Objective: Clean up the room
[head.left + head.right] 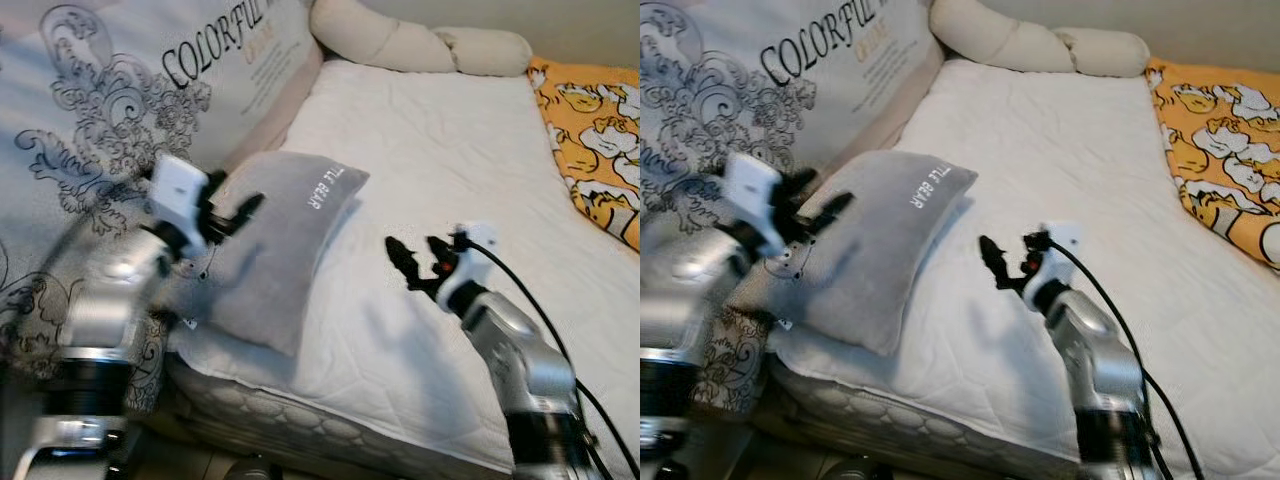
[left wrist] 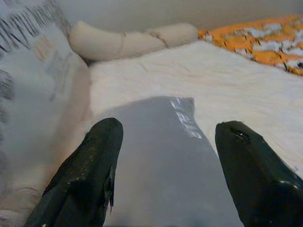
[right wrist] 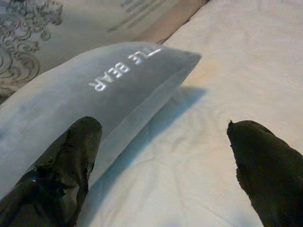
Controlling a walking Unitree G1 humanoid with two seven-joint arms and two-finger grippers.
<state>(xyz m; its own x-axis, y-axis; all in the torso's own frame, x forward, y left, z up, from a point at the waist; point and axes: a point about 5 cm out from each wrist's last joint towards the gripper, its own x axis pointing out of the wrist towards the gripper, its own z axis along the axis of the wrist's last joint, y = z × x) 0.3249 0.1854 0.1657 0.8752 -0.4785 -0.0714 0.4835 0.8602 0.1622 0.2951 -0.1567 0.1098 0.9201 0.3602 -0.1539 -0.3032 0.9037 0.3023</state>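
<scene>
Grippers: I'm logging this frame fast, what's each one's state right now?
Left gripper: open, over the grey pillow.
Right gripper: open, holding nothing.

"bear" on grey pillow [image 3: 94,99]; "colorful" on headboard [image 1: 120,90]

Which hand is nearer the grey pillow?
Left. The left hand is over the grey pillow at its near edge; the right hand hovers beside it above the white mattress.

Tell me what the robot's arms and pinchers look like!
Both arms are shiny silver tubes with dark bands near the bottom. The left gripper has two long black fingers on a white box-shaped wrist block. The right gripper has the same black pointed fingers, a white wrist piece with a bit of red, and a black cable looping back along the arm.
</scene>
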